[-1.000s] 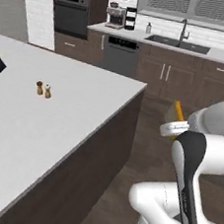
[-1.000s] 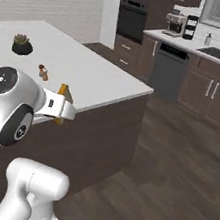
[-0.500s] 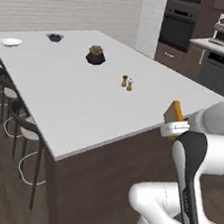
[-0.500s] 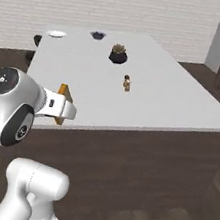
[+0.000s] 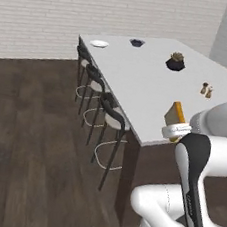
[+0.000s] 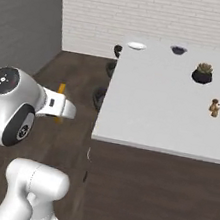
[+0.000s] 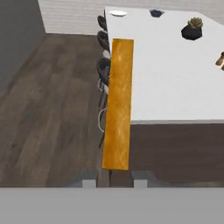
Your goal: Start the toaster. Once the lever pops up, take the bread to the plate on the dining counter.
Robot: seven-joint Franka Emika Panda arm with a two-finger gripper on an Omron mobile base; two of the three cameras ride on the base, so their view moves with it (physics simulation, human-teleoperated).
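Here you see the gripper [image 7: 114, 180] with its jaws clamped on the bread [image 7: 118, 101], held edge-on just ahead of them — the toasting is evidently done — while the plate [image 7: 117, 13] waits far ahead at the far end of the dining counter [image 7: 175, 83], delivery outstanding.

A home kitchen and dining area, computer-rendered. A long white-topped counter on a dark brown wood base [image 5: 139, 83] stands on dark wood plank flooring [image 5: 26, 140], with dark round-backed bar stools [image 5: 112, 123] along one side. A white brick wall [image 5: 72, 15] runs behind, and a small round white plate [image 5: 99, 43] sits at the counter's far end.
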